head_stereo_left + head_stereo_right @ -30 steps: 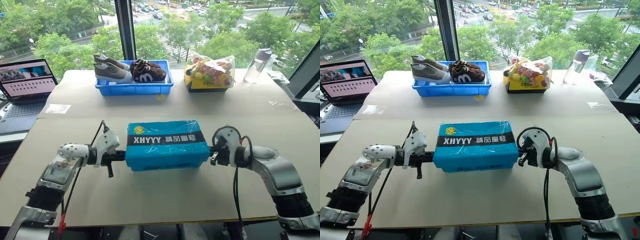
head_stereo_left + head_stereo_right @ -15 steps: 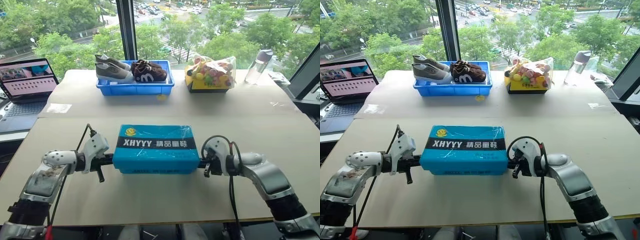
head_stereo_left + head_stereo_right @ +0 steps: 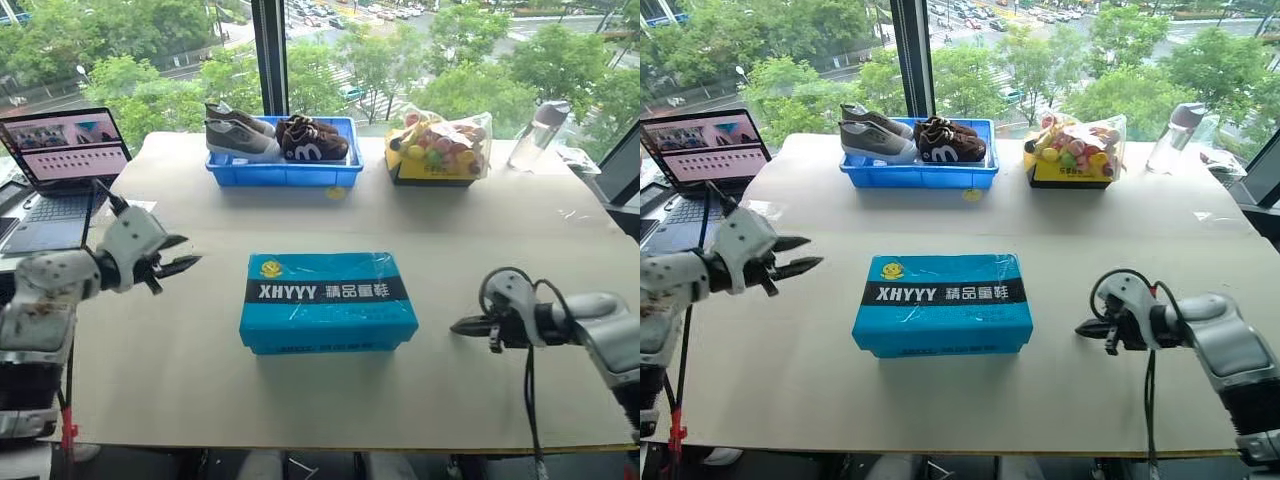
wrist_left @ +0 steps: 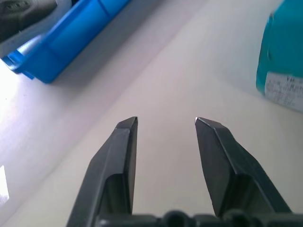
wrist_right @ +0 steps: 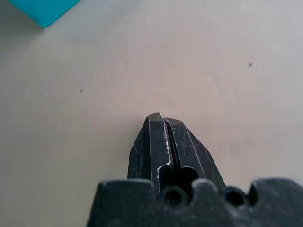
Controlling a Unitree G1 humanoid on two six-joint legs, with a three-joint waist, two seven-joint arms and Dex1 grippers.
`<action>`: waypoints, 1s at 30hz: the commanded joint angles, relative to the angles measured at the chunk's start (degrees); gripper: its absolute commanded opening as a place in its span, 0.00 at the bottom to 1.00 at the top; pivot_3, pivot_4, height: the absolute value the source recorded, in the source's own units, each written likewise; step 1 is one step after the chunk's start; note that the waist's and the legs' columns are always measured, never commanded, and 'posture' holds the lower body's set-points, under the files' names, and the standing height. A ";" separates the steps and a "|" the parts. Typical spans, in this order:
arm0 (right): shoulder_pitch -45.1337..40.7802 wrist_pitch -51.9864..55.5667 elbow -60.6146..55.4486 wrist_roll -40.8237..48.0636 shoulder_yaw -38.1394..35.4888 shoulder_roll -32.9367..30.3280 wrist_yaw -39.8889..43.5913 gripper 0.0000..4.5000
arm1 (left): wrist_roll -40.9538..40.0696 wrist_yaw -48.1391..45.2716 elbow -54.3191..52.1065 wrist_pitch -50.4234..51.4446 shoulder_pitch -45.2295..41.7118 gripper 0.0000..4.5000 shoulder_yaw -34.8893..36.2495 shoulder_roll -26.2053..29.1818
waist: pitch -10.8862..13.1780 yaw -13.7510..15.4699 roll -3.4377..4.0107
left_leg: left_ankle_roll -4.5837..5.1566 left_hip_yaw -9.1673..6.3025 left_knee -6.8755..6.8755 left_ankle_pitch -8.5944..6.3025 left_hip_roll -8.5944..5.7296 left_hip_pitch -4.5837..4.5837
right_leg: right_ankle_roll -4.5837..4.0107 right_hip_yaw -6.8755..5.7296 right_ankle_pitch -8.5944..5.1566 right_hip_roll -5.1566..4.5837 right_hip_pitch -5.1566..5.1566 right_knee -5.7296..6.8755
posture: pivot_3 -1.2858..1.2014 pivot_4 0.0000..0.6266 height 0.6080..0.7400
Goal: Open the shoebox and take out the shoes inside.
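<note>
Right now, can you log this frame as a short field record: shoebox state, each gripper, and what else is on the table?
shoebox: closed, lid down, flat on the table between the two arms
shoes: hidden, lid not yet opened
left gripper: open, empty, raised off to the box's left, clear of it
right gripper: shut, empty, low over the table to the box's right, clear of it
blue bin: at the far edge, holds grey and dark brown sneakers
other items: bag of colourful items, bottle, laptop
</note>
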 commanded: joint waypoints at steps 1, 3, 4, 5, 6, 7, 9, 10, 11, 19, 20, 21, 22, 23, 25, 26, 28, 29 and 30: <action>-0.78 3.53 -5.17 7.25 -3.45 -0.74 5.81 0.00 | -9.93 -3.61 -1.67 7.30 -9.75 0.81 5.06 3.25 | 0.03 -0.46 -0.08 | 0.00 -0.04 0.06 0.00 0.06 0.01 | -0.02 -0.05 0.02 0.04 0.08 0.00 | 0.52 0.24 1.00; -0.91 5.56 -7.75 9.76 -2.73 0.38 7.09 0.00 | -12.52 -7.43 -3.96 10.16 -10.48 0.98 3.80 4.76 | 0.03 -1.39 -0.07 | 0.00 -0.01 0.06 -0.01 0.04 0.16 | 0.00 0.02 0.01 0.01 0.20 0.00 | 0.52 0.24 1.00; -1.02 6.53 -8.55 10.55 -2.39 0.84 7.20 0.00 | -13.39 -8.70 -4.88 11.08 -10.25 0.99 3.25 5.32 | 0.02 -1.74 -0.03 | 0.00 0.00 0.01 -0.01 0.02 0.25 | 0.04 0.07 -0.01 0.00 0.24 0.01 | 0.52 0.24 1.00; -1.37 7.13 -9.06 10.78 -1.51 2.03 6.60 0.00 | -14.73 -9.99 -6.65 12.51 -9.25 0.99 2.65 5.72 | 0.02 -1.88 -0.01 | 0.00 0.02 -0.05 -0.01 -0.01 0.34 | 0.08 0.10 -0.04 -0.02 0.30 0.03 | 0.52 0.24 1.00; -1.62 7.52 -9.32 10.78 -0.96 2.83 6.09 0.00 | -15.57 -10.72 -7.80 13.51 -8.55 0.99 2.35 5.92 | 0.02 -1.99 -0.01 | 0.00 0.03 -0.08 -0.01 -0.01 0.41 | 0.08 0.12 -0.05 -0.01 0.33 0.06 | 0.52 0.24 1.00; -2.13 7.99 -8.92 9.90 0.48 4.50 4.46 0.00 | -16.94 -11.92 -9.52 14.64 -7.15 0.99 2.40 6.12 | 0.03 -2.13 -0.01 | -0.01 0.02 -0.07 0.00 0.02 0.44 | 0.07 0.11 -0.07 0.03 0.31 0.15 | 0.52 0.24 1.00; -2.66 8.04 -8.19 8.20 2.67 6.79 2.51 0.00 | -18.53 -12.88 -11.82 16.23 -5.33 0.99 2.59 6.54 | 0.05 -2.23 -0.05 | -0.07 0.03 -0.06 0.03 0.14 0.44 | 0.08 0.12 -0.08 0.17 0.28 0.19 | 0.52 0.24 1.00; -2.66 8.01 -8.11 7.95 3.68 7.84 2.30 0.00 | -19.21 -13.45 -12.95 17.31 -4.33 0.99 2.69 7.32 | 0.06 -2.20 -0.06 | -0.10 0.03 -0.05 0.05 0.16 0.42 | 0.08 0.12 -0.08 0.20 0.23 0.20 | 0.52 0.24 1.00; -2.85 8.09 -7.68 7.80 4.63 9.31 1.83 0.00 | -19.46 -15.19 -14.49 17.91 -2.36 0.99 2.70 8.99 | 0.06 -2.16 -0.06 | -0.12 0.03 -0.05 0.06 0.18 0.37 | 0.07 0.11 -0.07 0.22 0.18 0.20 | 0.52 0.24 1.00; -5.07 10.56 -6.31 10.36 6.13 14.66 2.89 0.00 | -18.83 -19.91 -17.52 17.92 6.71 0.99 5.34 16.02 | 0.08 -1.72 -0.04 | -0.11 0.08 -0.08 0.05 0.13 0.20 | -0.04 0.13 -0.07 0.13 0.02 0.17 | 0.52 0.24 1.00; -5.73 11.90 -6.19 11.97 5.10 15.41 3.00 0.00 | -18.94 -20.13 -17.81 18.11 7.78 0.99 5.94 16.34 | 0.08 -1.65 -0.04 | -0.12 0.08 -0.06 0.06 0.13 0.21 | -0.04 0.12 -0.07 0.13 0.03 0.17 | 0.52 0.24 1.00; -6.40 12.78 -6.17 13.44 4.10 16.07 3.24 0.00 | -18.90 -20.35 -18.10 18.16 9.01 0.99 6.58 16.56 | 0.09 -1.70 -0.04 | -0.12 0.07 -0.05 0.06 0.12 0.22 | -0.03 0.12 -0.07 0.13 0.05 0.18 | 0.52 0.24 1.00; -6.90 13.39 -6.16 14.45 3.49 16.40 3.38 0.00 | -19.05 -20.45 -18.33 18.22 9.91 0.99 7.14 16.60 | 0.09 -1.71 -0.03 | -0.12 0.08 -0.04 0.06 0.13 0.25 | -0.04 0.12 -0.06 0.13 0.09 0.17 | 0.52 0.24 1.00; -7.43 13.69 -6.07 15.13 3.02 16.59 3.58 0.00 | -19.41 -20.44 -18.50 18.48 10.69 0.99 7.87 16.52 | 0.10 -1.72 -0.02 | -0.12 0.09 -0.04 0.06 0.13 0.27 | -0.04 0.13 -0.06 0.13 0.09 0.17 | 0.52 0.24 1.00; -8.91 14.84 -5.74 16.66 2.12 16.97 3.56 0.00 | -19.97 -20.53 -18.92 18.81 12.08 0.99 9.25 16.45 | 0.10 -1.72 -0.02 | -0.12 0.09 -0.05 0.06 0.16 0.29 | -0.04 0.13 -0.06 0.15 0.09 0.19 | 0.52 0.24 1.00; -9.45 15.33 -5.57 17.38 1.70 17.15 3.51 0.00 | -20.30 -20.50 -19.22 18.98 12.62 0.99 9.73 16.45 | 0.10 -1.72 -0.01 | -0.11 0.08 -0.06 0.06 0.17 0.28 | -0.05 0.11 -0.06 0.16 0.08 0.19 | 0.52 0.24 1.00; -11.11 18.32 -5.15 21.14 -0.67 18.03 3.31 0.00 | -20.12 -18.85 -19.25 18.84 13.48 0.99 11.06 16.13 | 0.10 -1.80 -0.01 | -0.12 0.08 -0.07 0.06 0.19 0.26 | -0.05 0.10 -0.06 0.17 0.05 0.19 | 0.52 0.24 1.00; -11.63 19.47 -5.28 22.71 -1.64 17.95 3.75 0.00 | -19.73 -18.34 -19.13 18.60 14.14 0.99 11.58 16.18 | 0.10 -1.83 -0.01 | -0.12 0.08 -0.07 0.06 0.20 0.26 | -0.06 0.10 -0.06 0.17 0.04 0.19 | 0.52 0.24 1.00; -12.36 21.05 -5.67 24.68 -2.89 17.78 4.09 0.00 | -19.77 -18.46 -19.29 18.51 15.21 0.99 12.42 16.23 | 0.10 -1.84 -0.01 | -0.12 0.08 -0.07 0.06 0.19 0.26 | -0.07 0.10 -0.06 0.17 0.04 0.20 | 0.52 0.24 1.00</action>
